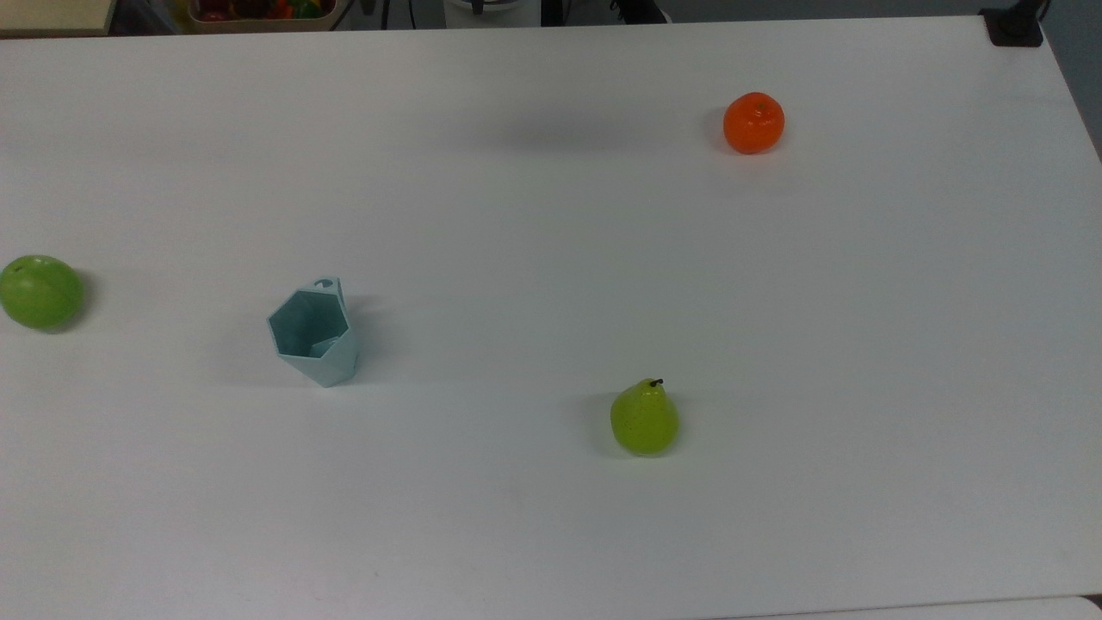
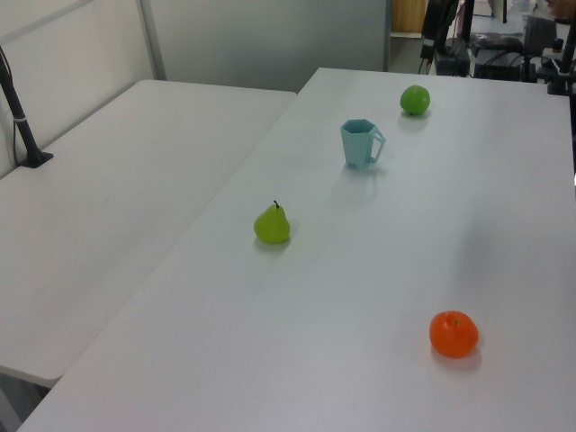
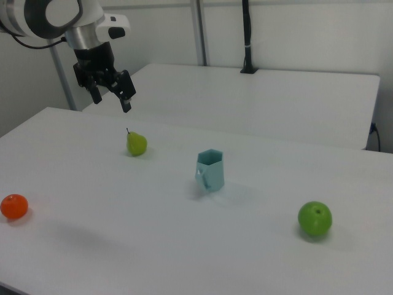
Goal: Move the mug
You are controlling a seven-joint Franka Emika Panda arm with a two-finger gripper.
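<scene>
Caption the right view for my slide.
Open end effector raised above the white table, with an upright mug among pear, orange and green apple.

the green apple (image 1: pixel 39 291) is cut by the top view's left edge. in the right view the arm (image 3: pixel 43 15) runs off the top-left corner. a bin (image 1: pixel 263 12) of coloured items is cropped at the top view's upper edge, its contents too small to tell.
</scene>
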